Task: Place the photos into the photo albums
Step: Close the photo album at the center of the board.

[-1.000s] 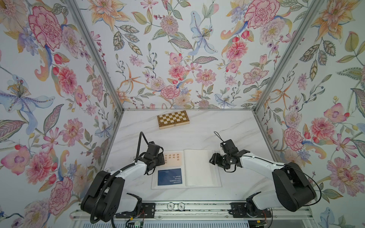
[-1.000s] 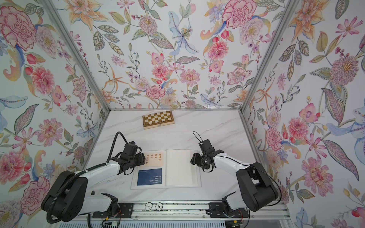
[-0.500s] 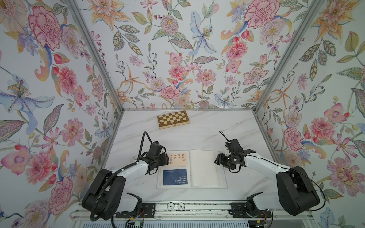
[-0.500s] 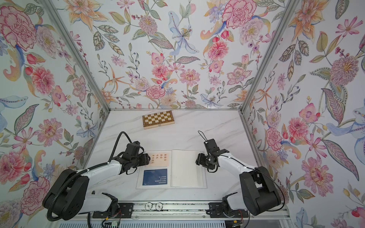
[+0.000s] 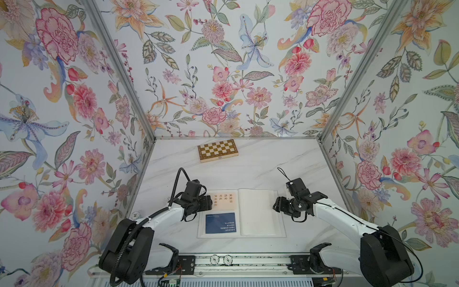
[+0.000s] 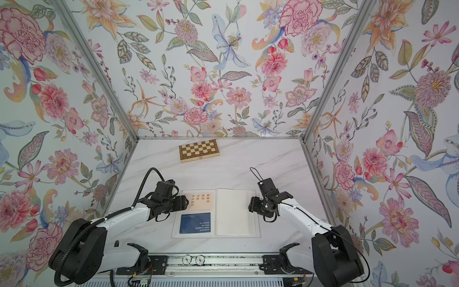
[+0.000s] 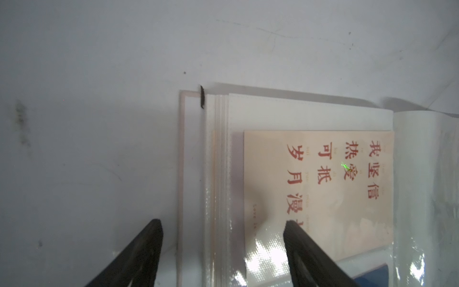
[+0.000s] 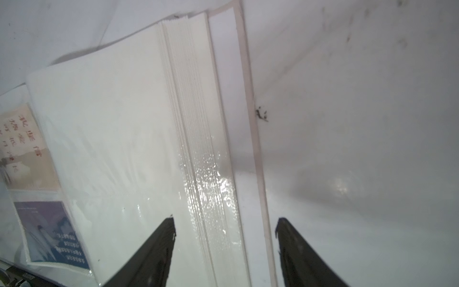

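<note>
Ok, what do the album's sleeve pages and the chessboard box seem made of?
Sleeve pages: probably thin glossy plastic; wet-looking glare, cream card showing through. Chessboard box: seemingly wood; cream and brown squares, pale side edge; sheen unclear.

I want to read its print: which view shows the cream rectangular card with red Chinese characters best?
The left wrist view: the cream card is close, its characters sharp. Both top views show it small; the right wrist view catches it slanted and blurred.

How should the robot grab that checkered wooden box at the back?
Probably from straight above, pinching across the two long edges of the checkered wooden box. It lies flat and closed on the white marble table, so only its thin sides offer a hold, and that span is shorter.
</note>
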